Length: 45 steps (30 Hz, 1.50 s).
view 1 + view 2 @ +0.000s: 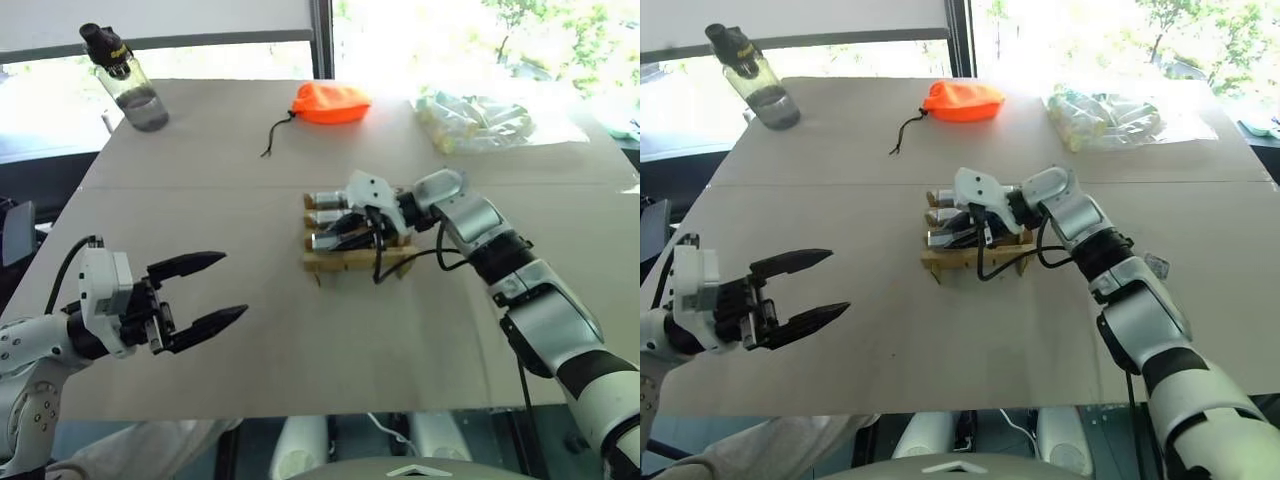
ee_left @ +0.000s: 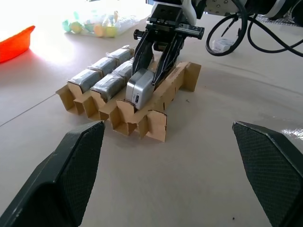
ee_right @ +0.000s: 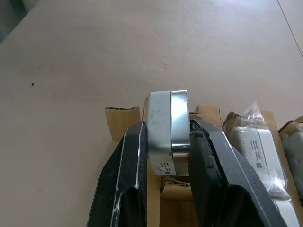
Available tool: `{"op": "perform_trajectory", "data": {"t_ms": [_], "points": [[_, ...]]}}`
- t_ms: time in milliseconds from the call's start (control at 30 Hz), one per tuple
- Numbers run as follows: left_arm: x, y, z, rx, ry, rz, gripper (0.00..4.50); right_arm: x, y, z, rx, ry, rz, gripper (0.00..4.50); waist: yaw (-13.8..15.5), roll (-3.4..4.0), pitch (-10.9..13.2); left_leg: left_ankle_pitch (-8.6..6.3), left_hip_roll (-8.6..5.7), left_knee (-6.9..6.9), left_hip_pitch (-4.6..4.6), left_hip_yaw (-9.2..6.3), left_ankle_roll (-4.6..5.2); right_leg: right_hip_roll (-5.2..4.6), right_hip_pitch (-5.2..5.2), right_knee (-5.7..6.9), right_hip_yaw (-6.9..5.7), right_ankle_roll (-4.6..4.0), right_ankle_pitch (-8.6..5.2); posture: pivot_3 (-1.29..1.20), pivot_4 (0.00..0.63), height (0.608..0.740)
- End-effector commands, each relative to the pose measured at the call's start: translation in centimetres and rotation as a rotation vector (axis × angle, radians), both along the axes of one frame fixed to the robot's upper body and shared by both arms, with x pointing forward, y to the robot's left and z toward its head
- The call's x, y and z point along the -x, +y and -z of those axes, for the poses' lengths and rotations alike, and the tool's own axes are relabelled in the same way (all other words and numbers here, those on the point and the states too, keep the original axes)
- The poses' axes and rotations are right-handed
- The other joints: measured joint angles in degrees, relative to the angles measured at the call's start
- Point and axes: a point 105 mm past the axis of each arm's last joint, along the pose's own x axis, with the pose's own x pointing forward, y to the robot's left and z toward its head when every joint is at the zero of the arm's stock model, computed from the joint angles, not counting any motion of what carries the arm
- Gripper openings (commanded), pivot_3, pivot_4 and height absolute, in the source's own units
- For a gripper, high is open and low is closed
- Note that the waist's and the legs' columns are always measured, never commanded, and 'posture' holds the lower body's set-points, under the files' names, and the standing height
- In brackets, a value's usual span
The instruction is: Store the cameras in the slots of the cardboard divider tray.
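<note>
Progress looks well advanced: the cardboard divider tray (image 1: 400, 262) sits at the centre of the head view, and several wrapped cameras (image 2: 102, 71) already lie in its slots. My right end effector (image 3: 169, 156) is clamped on one more camera (image 3: 165, 125), holding it right over the tray's near row in the middle of the left wrist view; whether it is seated in a slot or just above it I cannot tell. My left end effector (image 1: 210, 295) hangs at the lower left of the head view with its fingers spread wide and nothing between them, well apart from the tray. I judge that what remains is to settle and release this camera, then store at least one more; I see a loose wrapped camera lying on the surface (image 1: 300, 340) to the right of the tray, beside my right arm.

The held camera is a smooth, rounded metal block, silver-grey with a glossy band along one edge. The stored ones show crinkly clear wrapping. The tray is tan corrugated board, crossed strips with rough cut edges. The surface is matte and pale brown. At the top of the head view lie a soft orange pouch (image 1: 330, 102) with a dark cord, a clear plastic bag (image 1: 480, 120) of pale pieces, and a transparent bottle (image 1: 130, 85) with a black cap.
</note>
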Motion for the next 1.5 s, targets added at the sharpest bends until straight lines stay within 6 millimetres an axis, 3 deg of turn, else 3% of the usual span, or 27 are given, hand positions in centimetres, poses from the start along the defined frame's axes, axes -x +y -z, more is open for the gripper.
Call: {"op": "perform_trajectory", "data": {"t_ms": [33,333,400,500,600,633,867,1133,1267,1500], "points": [[0.1,-0.1,-0.8,-0.01,-0.045,0.007,4.5,-0.5,0.3,-1.6,-0.027,-0.045,-0.008,0.66,-0.11,0.0,0.0,0.01,0.01,0.0,0.01,0.01,-0.01,0.01,0.0,0.02,0.02,-0.01,0.01,0.0,0.15,0.74],[-0.5,-0.4,-1.1,-0.007,-0.056,0.026,4.5,-0.3,0.3,0.0,0.025,0.002,-0.026,0.66,-0.15,0.0,0.0,0.0,0.0,-0.05,-0.03,0.07,-0.02,-0.04,-0.02,-0.06,0.04,-0.01,0.01,0.0,0.15,0.74],[-0.5,-0.4,-1.2,-0.005,-0.056,0.029,4.5,-0.3,0.1,0.0,0.028,0.009,-0.027,1.66,-0.17,0.01,0.0,0.0,0.0,-0.07,-0.03,0.05,-0.02,-0.04,-0.03,-0.07,0.03,-0.01,0.01,0.0,0.15,0.74],[-0.6,-0.5,-1.1,-0.005,-0.053,0.035,4.5,-0.3,0.0,-0.6,0.01,0.018,-0.026,2.79,-0.16,0.01,0.01,0.0,0.0,-0.08,-0.03,0.04,-0.02,-0.03,-0.03,-0.06,0.02,-0.01,0.01,0.0,0.15,0.74],[-0.6,-0.7,-1.0,-0.005,-0.047,0.041,4.5,0.2,-0.4,-1.4,-0.017,0.05,-0.036,4.3,-0.1,0.02,0.01,0.01,0.0,-0.06,-0.02,0.05,-0.02,-0.04,-0.03,-0.04,0.03,-0.01,0.01,0.0,0.15,0.74],[-0.6,-0.8,-0.9,-0.007,-0.043,0.043,4.5,0.5,-0.6,-1.7,-0.025,0.062,-0.041,4.44,-0.09,0.01,0.01,0.01,0.0,-0.06,-0.03,0.04,-0.02,-0.05,-0.03,-0.04,0.02,-0.01,0.01,0.0,0.15,0.74],[-0.8,-2.3,-0.7,-0.025,-0.02,0.111,4.5,3.3,-3.4,-6.1,-0.23,0.102,-0.004,4.44,0.22,0.01,0.01,0.0,-0.01,-0.06,-0.13,-0.09,-0.02,-0.12,-0.02,-0.1,-0.02,-0.01,0.01,0.0,0.15,0.74],[-1.9,-3.8,-0.4,-0.044,0.007,0.214,4.5,8.5,-8.0,-8.1,-0.372,0.137,0.171,4.44,0.11,0.02,0.01,0.0,-0.04,-0.03,-0.11,-0.15,-0.01,-0.1,-0.01,-0.07,-0.16,-0.01,0.02,0.0,0.15,0.74],[-3.1,-5.2,-0.3,-0.038,0.011,0.306,4.5,8.7,-13.2,-5.2,-0.311,0.069,0.534,4.44,1.46,-0.08,-0.05,0.0,-0.03,-0.06,-0.05,-0.29,-0.01,-0.01,0.09,-0.05,-0.28,-0.02,0.0,0.0,0.15,0.74],[-5.6,-10.0,-0.3,-0.009,-0.039,0.486,4.5,9.3,-22.1,0.8,-0.207,-0.023,1.113,4.44,1.85,-0.16,-0.09,0.01,-0.2,0.1,-0.07,-0.11,0.03,-0.01,0.13,-0.09,-0.01,0.04,0.01,0.0,0.15,0.74]]}}
